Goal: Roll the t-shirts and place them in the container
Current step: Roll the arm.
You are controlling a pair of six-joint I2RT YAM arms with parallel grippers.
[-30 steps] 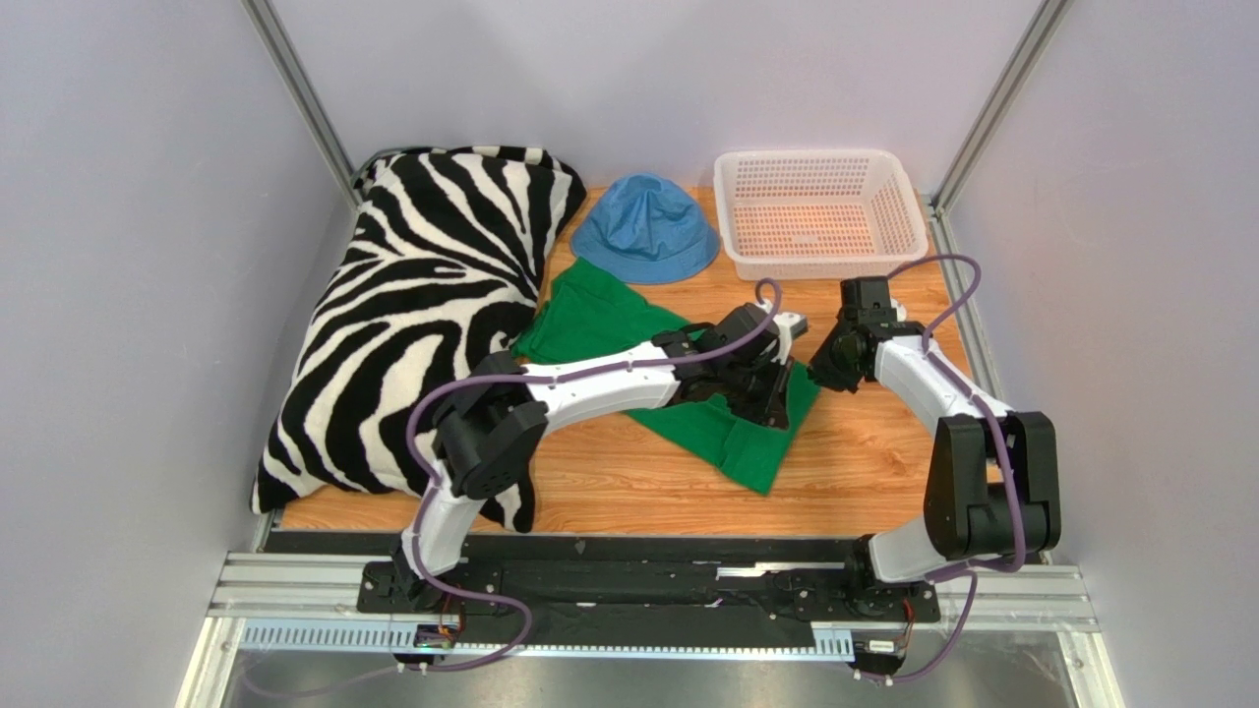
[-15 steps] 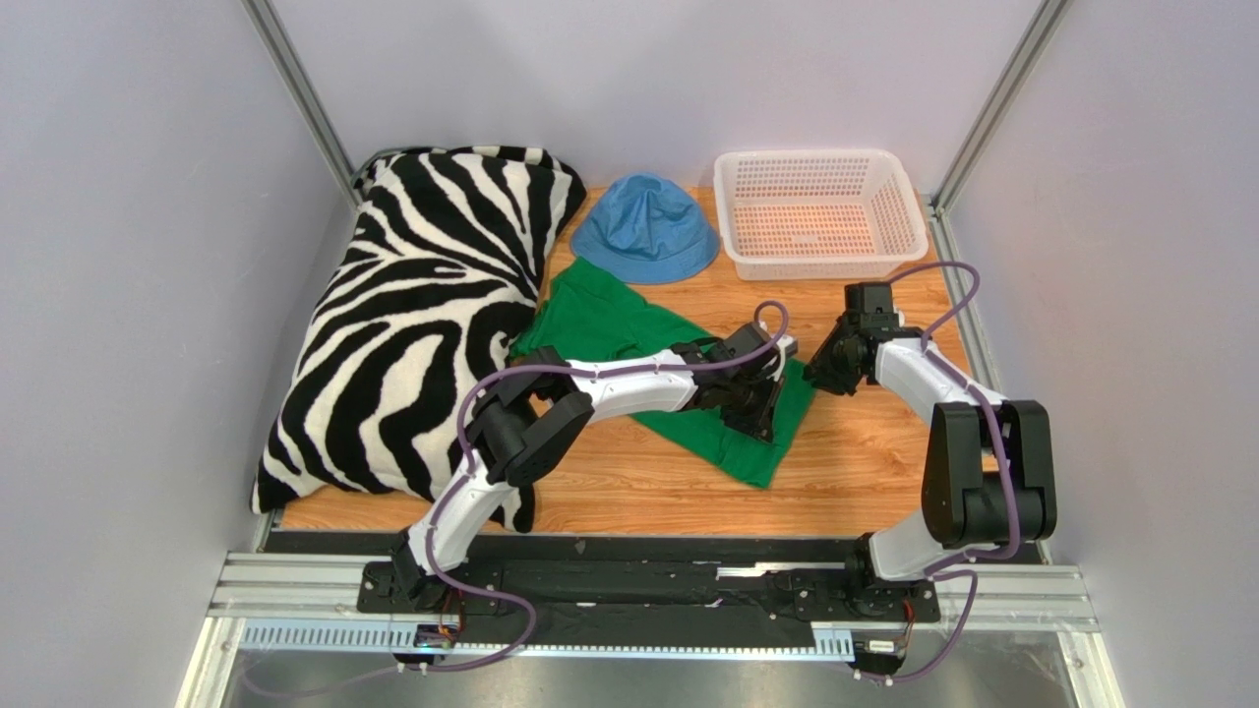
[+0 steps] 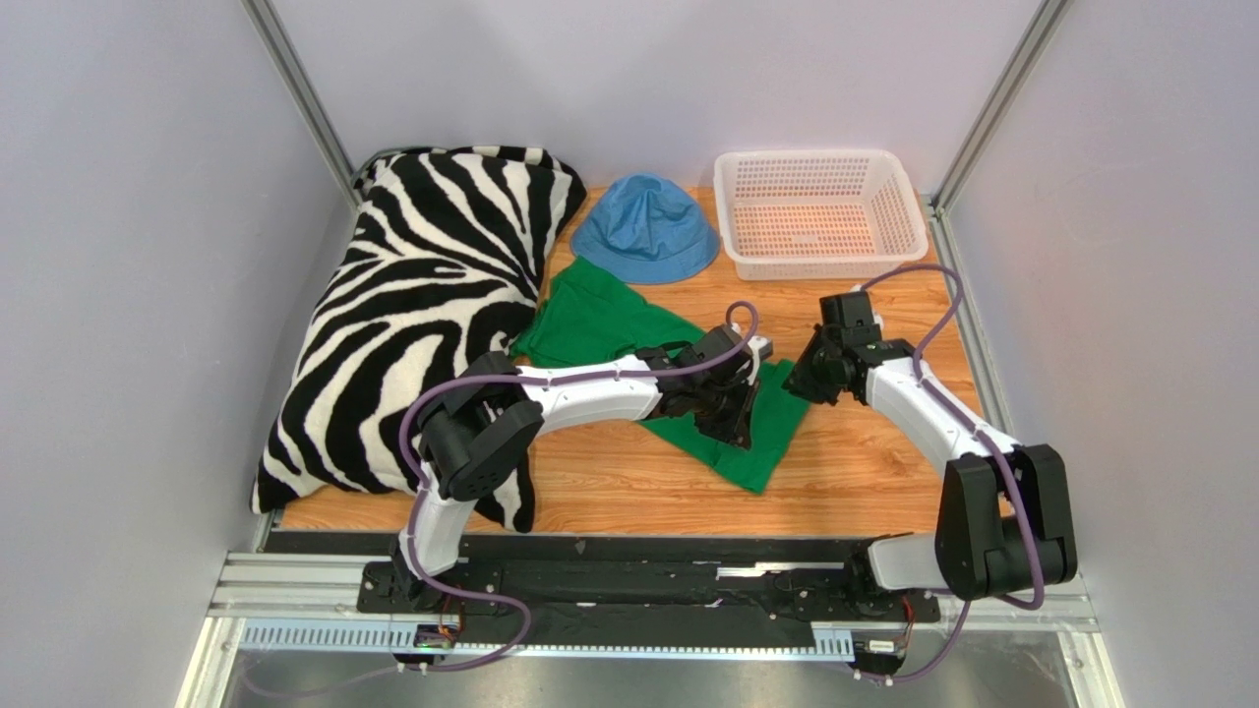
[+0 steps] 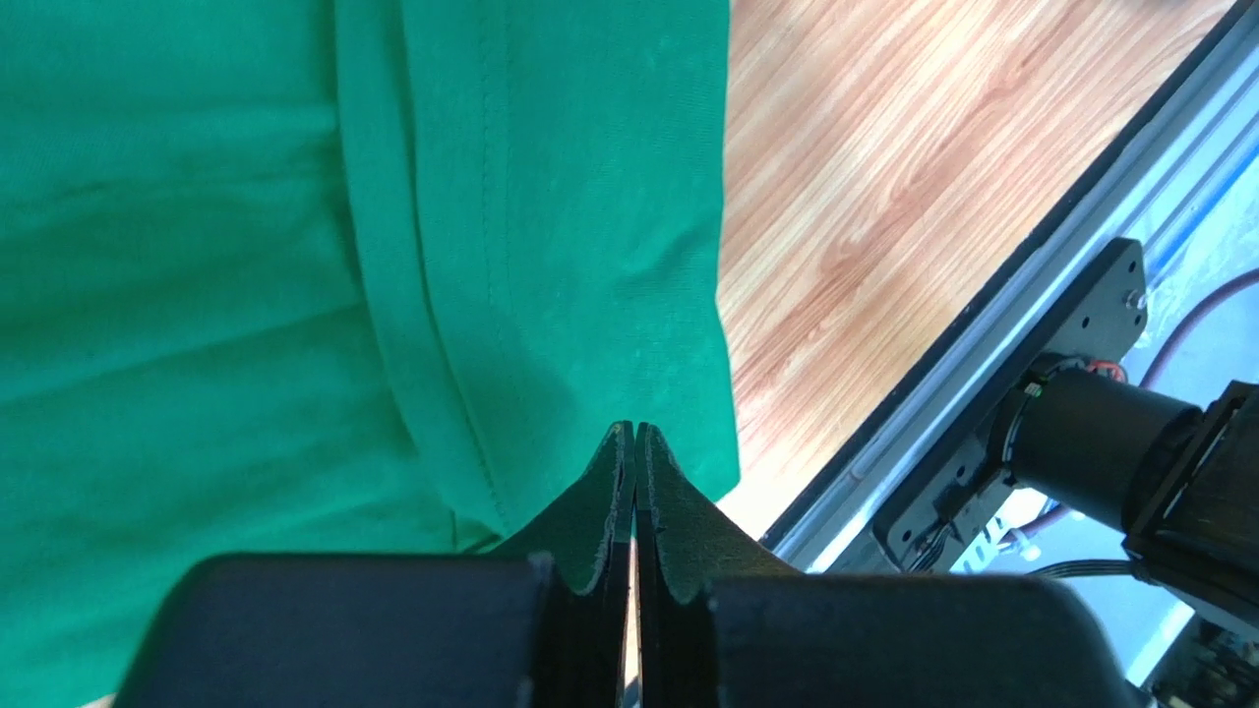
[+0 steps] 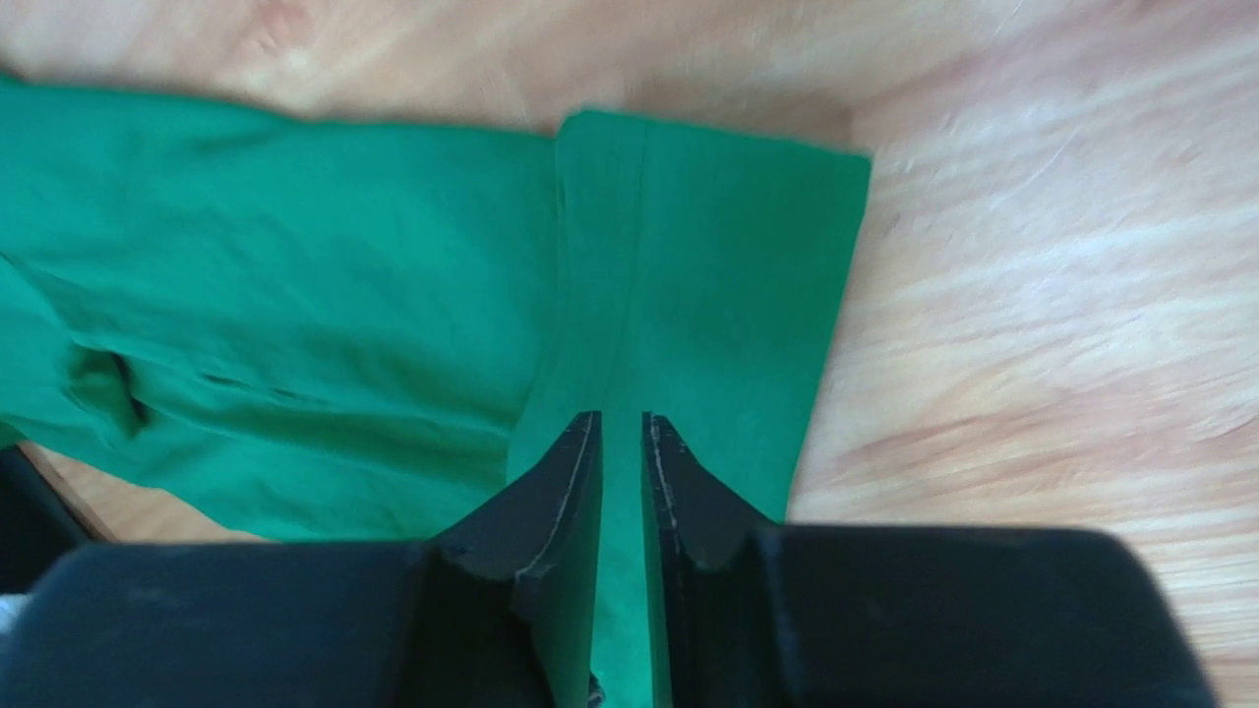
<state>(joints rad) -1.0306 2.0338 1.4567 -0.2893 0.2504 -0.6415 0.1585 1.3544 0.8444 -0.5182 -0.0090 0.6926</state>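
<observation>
Plainly, the t-shirt (image 3: 613, 317) is a bright green cloth with no print. It lies flat as a long band slanting across the middle of the bench (image 3: 872, 472), from beside the zebra pillow (image 3: 414, 295) and the blue hat (image 3: 645, 229) at its far end down toward the near edge. In the left wrist view a double-stitched hem runs along the cloth, with soft creases beside it and one straight edge against the bare wood. The right wrist view shows a narrow squared flap with a seam down its middle, and looser, rumpled cloth to one side.

The left gripper (image 4: 636, 428) is over the band's near end, its fingers pressed tip to tip with no cloth seen between them. The right gripper (image 5: 622, 418) is over the flap, with only a thin slot between its fingers. A white basket (image 3: 817, 211) stands at the far right corner.
</observation>
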